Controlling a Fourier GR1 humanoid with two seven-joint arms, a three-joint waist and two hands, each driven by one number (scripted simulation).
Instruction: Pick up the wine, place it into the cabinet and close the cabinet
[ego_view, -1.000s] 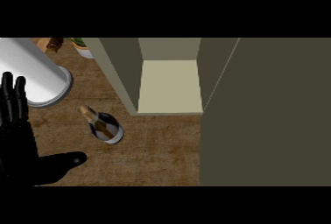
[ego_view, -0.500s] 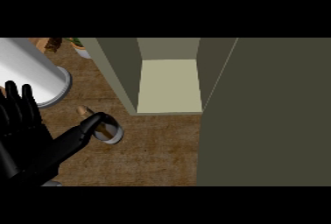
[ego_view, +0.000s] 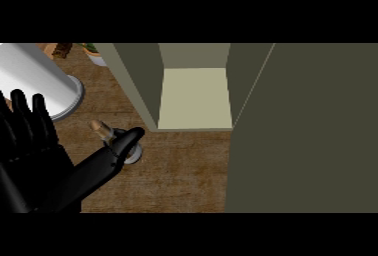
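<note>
The wine bottle (ego_view: 101, 130) stands on the wooden counter (ego_view: 177, 175) just left of the cabinet's front corner; I see it from above, with its tan top and grey base. My left hand (ego_view: 37, 165) rises from the lower left with its fingers straight and spread. Its thumb (ego_view: 111, 155) stretches right and lies across the bottle's lower part, hiding some of it. The hand is open, not curled round the bottle. The cabinet (ego_view: 196, 97) stands open, showing a pale bare shelf. My right hand shows nowhere.
The cabinet's dark open door (ego_view: 303, 130) fills the right side of the view. A large white cylinder (ego_view: 37, 75) stands at the upper left, close behind my fingers. A small potted plant (ego_view: 92, 50) sits at the top edge.
My left hand has moved up and to the right toward the bottle. Its thumb, first low on the counter, now lies across the bottle. The bottle has not moved.
</note>
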